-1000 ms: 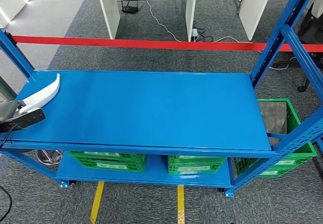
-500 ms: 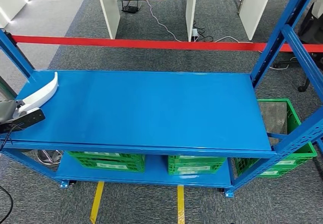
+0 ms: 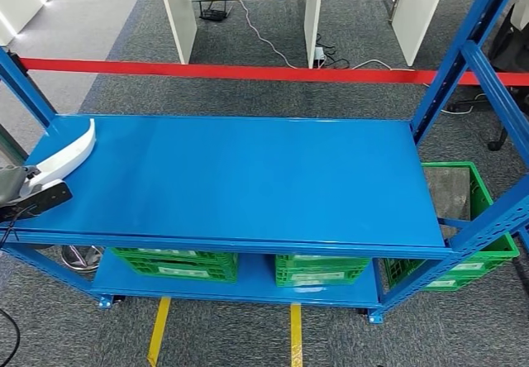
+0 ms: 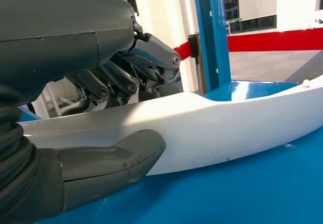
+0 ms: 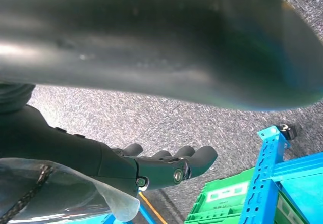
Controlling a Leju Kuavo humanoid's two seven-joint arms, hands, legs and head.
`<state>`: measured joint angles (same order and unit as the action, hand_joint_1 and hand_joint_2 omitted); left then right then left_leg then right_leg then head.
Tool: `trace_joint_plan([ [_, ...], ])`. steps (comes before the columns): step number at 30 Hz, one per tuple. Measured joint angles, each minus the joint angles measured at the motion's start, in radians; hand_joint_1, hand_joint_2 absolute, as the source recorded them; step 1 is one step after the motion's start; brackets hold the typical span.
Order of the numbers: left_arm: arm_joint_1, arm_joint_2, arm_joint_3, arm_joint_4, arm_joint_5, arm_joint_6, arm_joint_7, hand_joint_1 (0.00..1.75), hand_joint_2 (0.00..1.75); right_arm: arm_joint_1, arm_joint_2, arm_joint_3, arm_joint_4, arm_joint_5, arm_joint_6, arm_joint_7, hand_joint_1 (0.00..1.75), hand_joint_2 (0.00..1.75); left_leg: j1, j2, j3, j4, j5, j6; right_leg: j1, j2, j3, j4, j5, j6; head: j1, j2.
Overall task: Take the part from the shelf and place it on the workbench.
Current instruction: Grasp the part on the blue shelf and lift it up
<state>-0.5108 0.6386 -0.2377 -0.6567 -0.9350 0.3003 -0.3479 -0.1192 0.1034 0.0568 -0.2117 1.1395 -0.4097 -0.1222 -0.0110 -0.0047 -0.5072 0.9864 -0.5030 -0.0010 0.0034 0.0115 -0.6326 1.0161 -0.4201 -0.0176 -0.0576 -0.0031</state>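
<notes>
Blue shelf (image 3: 250,177): a wide flat deck across the head view, its uprights rising at three and nine o'clock. Red tape (image 3: 218,71) runs across the grey carpet behind it, toward twelve o'clock. Green crates (image 3: 174,264) sit on the lower level, toward six o'clock. White curved part (image 3: 65,156): it lies on the deck at nine o'clock, one tip raised. Left hand (image 4: 114,118): clamped on the part, thumb (image 4: 110,158) under one face and dark fingers (image 4: 125,80) over the other. Right hand (image 5: 167,166): hanging above the carpet beside a crate, fingers extended side by side, holding nothing.
</notes>
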Motion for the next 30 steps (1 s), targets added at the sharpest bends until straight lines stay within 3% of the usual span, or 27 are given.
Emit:
trace_joint_plan([
  [19,0.004,-0.025,0.005,-0.013,0.006,0.034,-0.003,1.75,1.75,0.0,0.0,0.0,0.0,-0.002,-0.002,0.004,0.0,0.0,0.0,0.0,0.0,0.0,0.0,0.0,0.0,0.0,0.0,0.0,0.0,0.0,0.0,0.0],
  [30,0.04,-0.032,0.02,-0.155,0.057,0.015,-0.022,1.75,1.75,0.001,0.0,-0.001,0.0,-0.007,-0.008,0.004,0.0,0.0,0.0,0.0,0.0,0.0,0.0,0.0,0.0,0.0,0.0,0.0,0.0,0.0,0.0,0.0],
])
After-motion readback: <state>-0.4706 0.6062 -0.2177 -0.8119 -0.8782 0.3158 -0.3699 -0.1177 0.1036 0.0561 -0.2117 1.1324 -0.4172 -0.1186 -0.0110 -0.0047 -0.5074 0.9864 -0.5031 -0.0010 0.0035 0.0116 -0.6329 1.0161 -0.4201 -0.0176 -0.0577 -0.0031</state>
